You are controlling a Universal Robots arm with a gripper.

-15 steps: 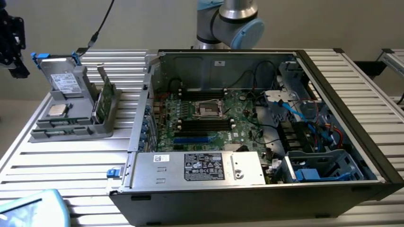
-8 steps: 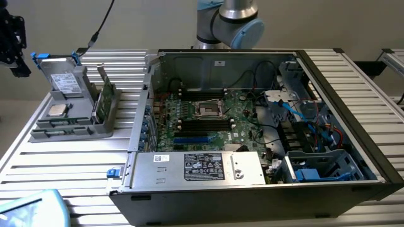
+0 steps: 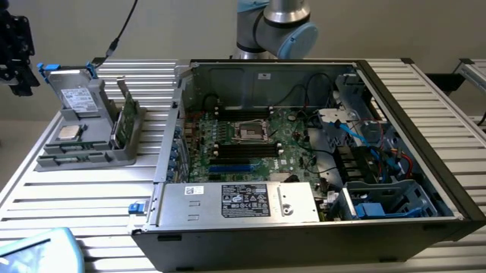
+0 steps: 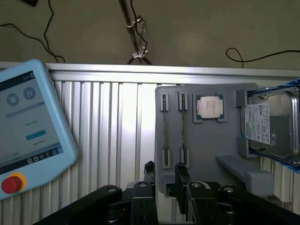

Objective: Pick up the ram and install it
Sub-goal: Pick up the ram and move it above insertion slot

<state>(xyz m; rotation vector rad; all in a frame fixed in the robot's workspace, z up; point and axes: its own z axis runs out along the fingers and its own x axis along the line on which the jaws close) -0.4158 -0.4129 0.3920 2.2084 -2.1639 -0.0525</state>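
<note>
A grey holder [image 4: 206,154] on the slatted table carries two thin green boards on edge in slots. One of them is the ram [image 4: 165,136]; the other [image 4: 183,133] stands beside it. In the exterior view a green board [image 3: 127,122] stands in the same holder [image 3: 83,153], left of the computer case. My gripper [image 4: 165,171] is open and hovers above the holder with nothing between its fingers [image 4: 149,169]. The gap lines up with the ram's near end. The gripper [image 3: 18,77] appears as a dark shape at the exterior view's far left.
The holder also carries a silver processor chip [image 4: 209,107] and a hard drive [image 4: 272,124]. A teach pendant [image 4: 28,126] lies on the table close by. The open computer case [image 3: 304,153] shows its motherboard with black memory slots [image 3: 244,149] and loose cables.
</note>
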